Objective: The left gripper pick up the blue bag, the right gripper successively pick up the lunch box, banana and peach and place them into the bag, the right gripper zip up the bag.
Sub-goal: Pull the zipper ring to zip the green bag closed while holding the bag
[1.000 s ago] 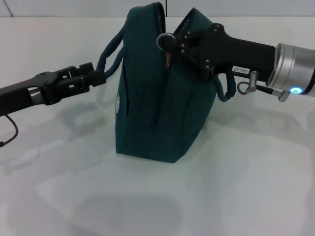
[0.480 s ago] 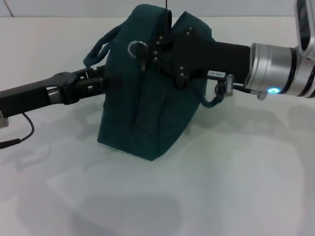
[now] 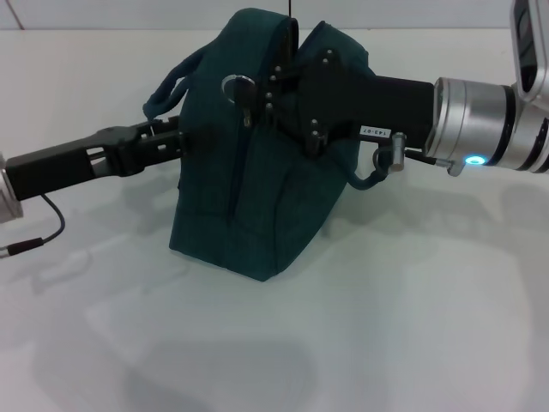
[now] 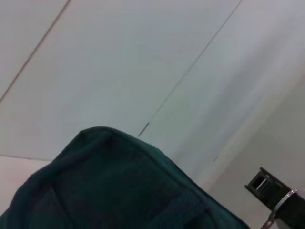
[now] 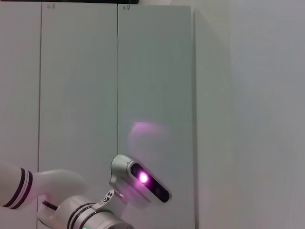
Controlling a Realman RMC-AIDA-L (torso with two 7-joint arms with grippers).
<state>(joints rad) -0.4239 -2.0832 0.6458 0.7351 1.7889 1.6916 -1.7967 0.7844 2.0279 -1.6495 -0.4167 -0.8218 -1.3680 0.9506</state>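
Teal blue bag [image 3: 249, 206] between both end effectors

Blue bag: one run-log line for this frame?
phase: zipping | blue bag: upright on table | left gripper: at handle side | right gripper: on ring zip pull

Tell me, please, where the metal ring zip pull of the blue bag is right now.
In the head view, the ring zip pull sits near the top of the blue bag, at the tip of the right gripper, above the left gripper.
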